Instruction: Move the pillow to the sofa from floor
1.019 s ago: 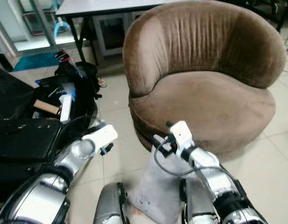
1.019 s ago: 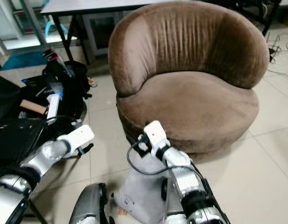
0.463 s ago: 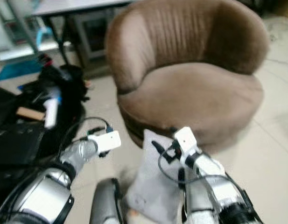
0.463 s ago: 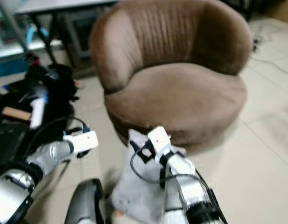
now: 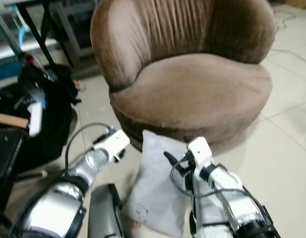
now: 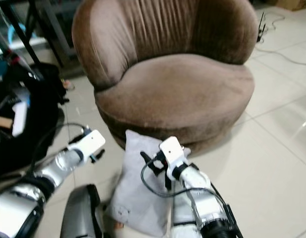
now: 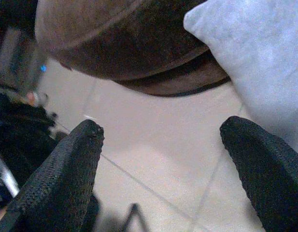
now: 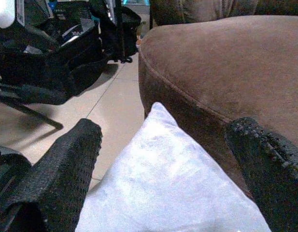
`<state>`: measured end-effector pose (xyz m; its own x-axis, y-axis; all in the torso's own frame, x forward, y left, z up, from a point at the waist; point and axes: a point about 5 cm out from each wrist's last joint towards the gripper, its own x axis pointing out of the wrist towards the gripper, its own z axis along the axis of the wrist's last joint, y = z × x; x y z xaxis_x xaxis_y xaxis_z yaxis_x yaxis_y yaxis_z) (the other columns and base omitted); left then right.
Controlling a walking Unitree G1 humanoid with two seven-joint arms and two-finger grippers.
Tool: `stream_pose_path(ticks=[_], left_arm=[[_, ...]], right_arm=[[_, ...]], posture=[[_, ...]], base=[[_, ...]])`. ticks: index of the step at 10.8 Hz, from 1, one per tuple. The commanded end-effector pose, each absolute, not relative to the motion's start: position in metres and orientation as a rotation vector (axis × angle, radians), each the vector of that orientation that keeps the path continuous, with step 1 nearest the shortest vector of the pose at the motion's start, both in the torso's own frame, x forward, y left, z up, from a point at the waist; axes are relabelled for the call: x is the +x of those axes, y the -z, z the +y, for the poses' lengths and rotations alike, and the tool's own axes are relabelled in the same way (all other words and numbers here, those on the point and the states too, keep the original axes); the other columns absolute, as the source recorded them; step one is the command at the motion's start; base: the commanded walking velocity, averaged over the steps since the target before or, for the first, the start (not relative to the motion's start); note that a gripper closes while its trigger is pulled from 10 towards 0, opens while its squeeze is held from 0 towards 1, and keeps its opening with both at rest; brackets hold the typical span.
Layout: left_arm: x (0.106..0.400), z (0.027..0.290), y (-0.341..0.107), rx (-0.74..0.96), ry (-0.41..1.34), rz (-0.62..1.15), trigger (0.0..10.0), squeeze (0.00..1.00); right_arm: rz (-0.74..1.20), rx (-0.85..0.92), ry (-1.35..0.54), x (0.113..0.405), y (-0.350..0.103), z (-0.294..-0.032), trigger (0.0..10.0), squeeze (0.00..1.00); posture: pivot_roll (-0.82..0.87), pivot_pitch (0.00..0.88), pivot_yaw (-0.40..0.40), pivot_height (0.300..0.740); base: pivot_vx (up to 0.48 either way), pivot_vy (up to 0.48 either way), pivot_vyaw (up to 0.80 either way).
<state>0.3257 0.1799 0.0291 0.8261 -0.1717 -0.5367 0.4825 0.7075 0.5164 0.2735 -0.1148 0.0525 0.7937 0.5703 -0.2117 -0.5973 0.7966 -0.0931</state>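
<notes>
The soft pale-grey fabric pillow [image 5: 157,188] stands propped on the tiled floor [image 5: 286,148] against the round brown velvet sofa [image 5: 192,94] — light, floppy, best pinched at its top corners; right gripper [image 8: 163,159] and left gripper [image 7: 158,150] both spread, holding nothing

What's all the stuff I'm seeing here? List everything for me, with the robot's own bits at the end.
pillow: one, light grey, standing on the floor, leaning at the sofa's front
sofa: one, brown, round, ahead of the robot
black bags: a cluttered heap, on the floor to the left
table legs: black, behind the heap
floor: pale tiles
cable: thin, on the floor at the far right
left gripper: open, over bare tile beside the pillow
right gripper: open, at the pillow's top corner
</notes>
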Motion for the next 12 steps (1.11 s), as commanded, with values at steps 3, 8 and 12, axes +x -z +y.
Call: stream_pose_path(ticks=[3,8,12], left_arm=[[0.332,0.183,-0.038,0.761,0.389,0.438,10.0,0.00],[0.337,0.174,-0.043,1.024,0.500,0.413,10.0,0.00],[0.338,0.172,-0.042,1.060,0.493,0.424,10.0,0.00]], right_arm=[[0.153,-0.191,-0.705,0.270,-0.081,-0.144,10.0,0.00],[0.185,-0.192,-0.835,0.231,-0.112,-0.159,10.0,0.00],[0.226,-0.204,-0.804,0.215,-0.115,-0.166,10.0,0.00]], posture=[[-0.22,0.000,0.132,0.426],[-0.30,0.000,0.150,0.426],[-0.34,0.000,0.160,0.416]], base=[[0.000,0.000,0.00],[0.000,0.000,0.00],[0.000,0.000,0.00]])
